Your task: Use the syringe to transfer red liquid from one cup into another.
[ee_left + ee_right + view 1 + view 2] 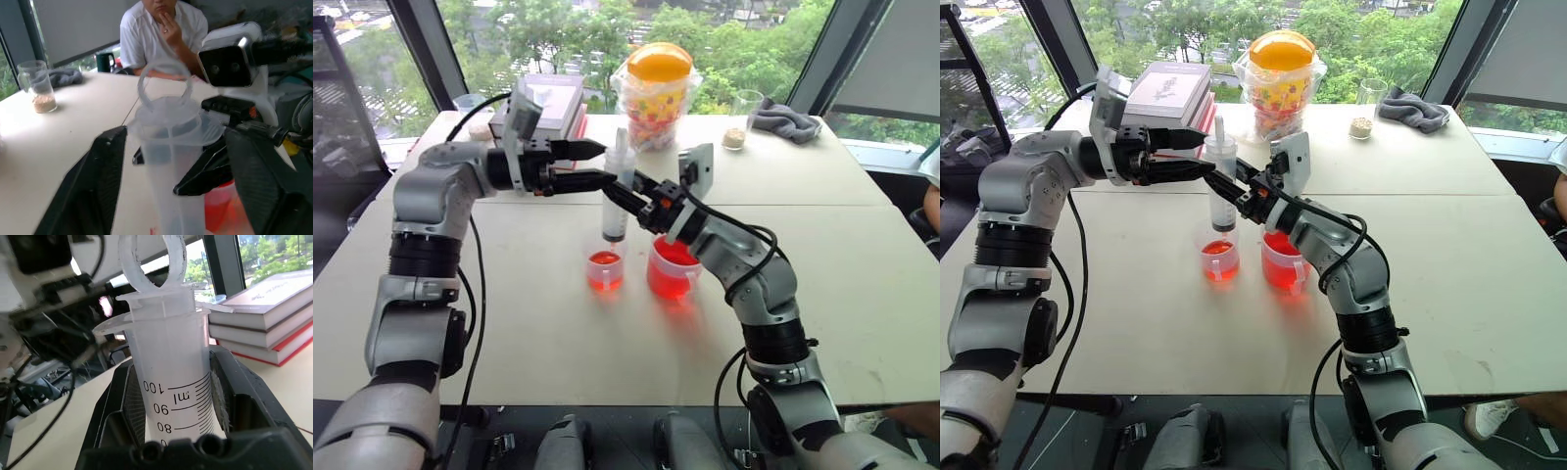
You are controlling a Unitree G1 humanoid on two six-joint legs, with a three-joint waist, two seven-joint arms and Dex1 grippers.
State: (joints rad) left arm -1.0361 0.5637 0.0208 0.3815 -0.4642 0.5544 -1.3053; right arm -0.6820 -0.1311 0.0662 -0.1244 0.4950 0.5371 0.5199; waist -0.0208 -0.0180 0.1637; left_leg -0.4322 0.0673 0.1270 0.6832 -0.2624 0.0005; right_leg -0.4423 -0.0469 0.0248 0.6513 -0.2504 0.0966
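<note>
Right gripper (628, 201) clamps the syringe (618, 191) upright by its barrel, tip over the small cup (605, 270), the measuring cup (672, 268) just beside. Left gripper (597, 164), fingers apart, reaches level toward the plunger top, straddling it without contact.

My left end effector (592, 164) sits upper left of centre, pointing level, fingers spread. My right end effector (628, 203), mid-frame, is clamped tight, angled upward.
</note>
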